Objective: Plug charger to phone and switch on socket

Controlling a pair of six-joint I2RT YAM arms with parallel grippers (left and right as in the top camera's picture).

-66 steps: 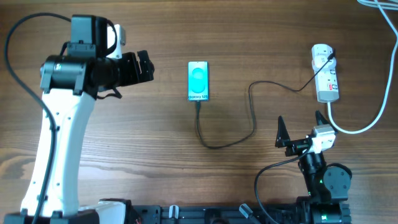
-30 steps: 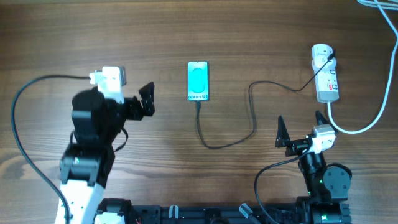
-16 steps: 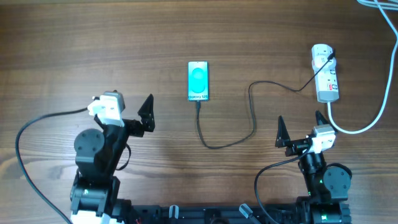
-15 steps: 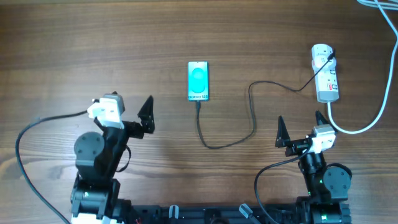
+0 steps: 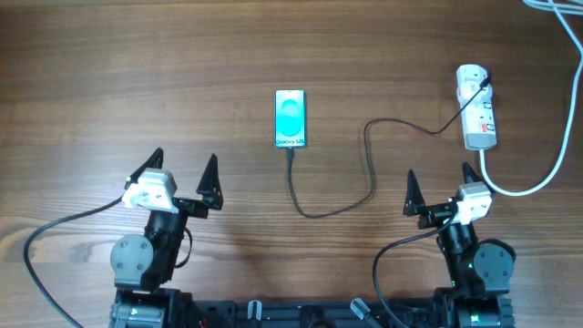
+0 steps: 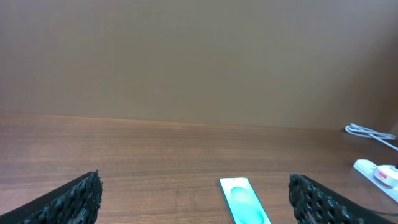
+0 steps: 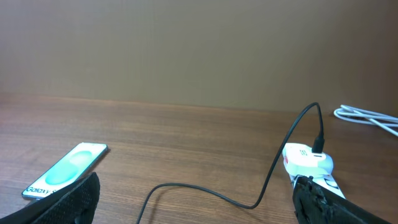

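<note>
The phone (image 5: pixel 291 118) lies flat mid-table, cyan screen up, white text strip at its near end; it also shows in the left wrist view (image 6: pixel 244 199) and the right wrist view (image 7: pixel 65 168). The thin black charger (image 5: pixel 364 173) runs from the phone's near end in a loop to the white socket (image 5: pixel 477 119) at the right, where it is plugged in; the cable (image 7: pixel 249 202) and socket (image 7: pixel 308 160) show in the right wrist view. My left gripper (image 5: pixel 182 173) is open and empty, near and left of the phone. My right gripper (image 5: pixel 439 189) is open and empty, near the socket.
A thick white cord (image 5: pixel 547 173) curves from the socket's near end up the right edge of the table. More white cord (image 7: pixel 367 117) lies at the far right. Both arm bases sit at the near table edge.
My left arm has pulled back from beside the phone toward the near edge and folded. The right arm, phone, charger and socket have not moved.
</note>
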